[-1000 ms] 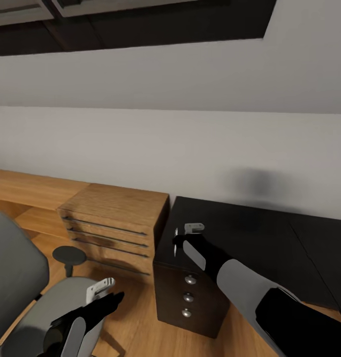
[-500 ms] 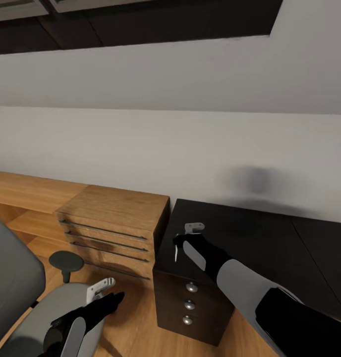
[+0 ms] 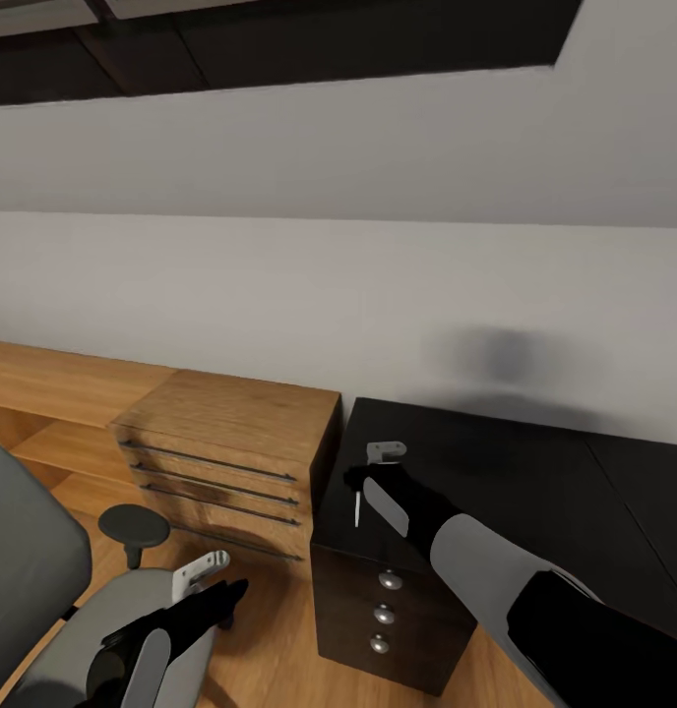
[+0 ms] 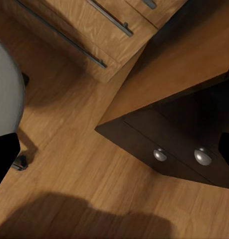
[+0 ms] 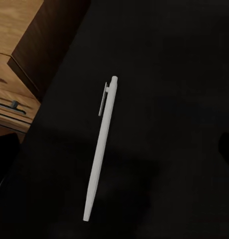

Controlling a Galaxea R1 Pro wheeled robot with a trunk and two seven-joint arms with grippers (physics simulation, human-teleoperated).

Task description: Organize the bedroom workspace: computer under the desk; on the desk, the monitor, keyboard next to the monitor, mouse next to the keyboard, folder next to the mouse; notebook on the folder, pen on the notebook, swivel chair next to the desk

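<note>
White pen [image 5: 102,149], unmarked, on black desk [image 5: 169,74]

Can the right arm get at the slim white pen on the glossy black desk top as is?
Probably yes. The right gripper hangs right by the slim white pen, which lies alone on the glossy black desk top; nothing sits between them.

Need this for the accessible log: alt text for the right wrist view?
A slim white pen with a clip near one end lies on the glossy black top of the desk, seen from above. Past the desk's edge, part of a light-wood cabinet with a dark handle shows.
</note>
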